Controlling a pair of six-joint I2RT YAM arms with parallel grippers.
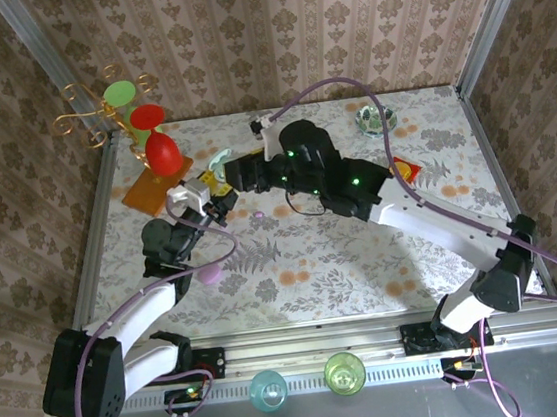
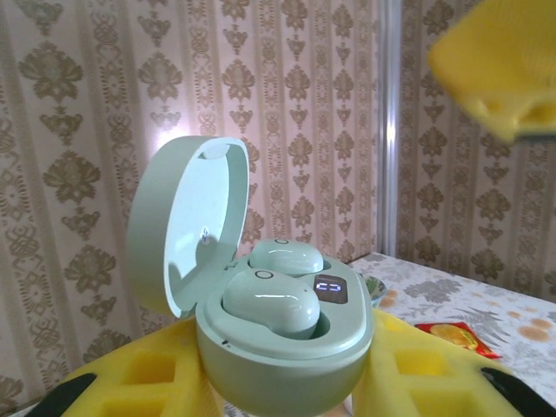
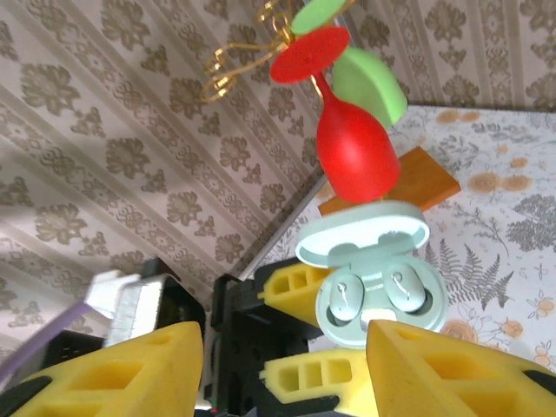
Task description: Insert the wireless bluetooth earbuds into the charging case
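Over the far left part of the worktop [image 1: 365, 259], the left gripper [image 1: 216, 193] is closed on the charging case [image 2: 287, 347]. Its two yellow fingers [image 2: 148, 382] press the lower body of the case from both sides and hold it upright in the air. The lid [image 2: 187, 226] is open and tilted back on its hinge. Inside the case sit the two earbuds [image 2: 269, 300], pale mint like the case. They lie side by side, each in its own well. A small display [image 2: 330, 288] at the front of the wells shows blue lit marks. So the earbuds are between the left gripper's fingers and a little above them.

The right gripper [image 3: 285, 347] is near the case, on its right side. Its yellow fingers [image 3: 452, 373] stand wide apart with nothing between them, and they do not touch the case. In the right wrist view the case is just ahead of these fingers. In the left wrist view one of them shows above and to the right of the case, apart from it.

Beyond the case, toward the far left corner, there is a red goblet [image 3: 352, 156] by an orange board [image 3: 408, 178]. A green goblet [image 1: 119, 91] with a gold wire stand [image 1: 82, 115] is behind them. On the worktop just beside the grippers lies a tiny lilac thing [image 1: 256, 214], too small to tell what it is. A rounded lilac object [image 1: 209, 274] lies under the left arm, nearer to the near edge. A red and yellow packet [image 1: 405, 167] lies further to the right, beside the right arm.
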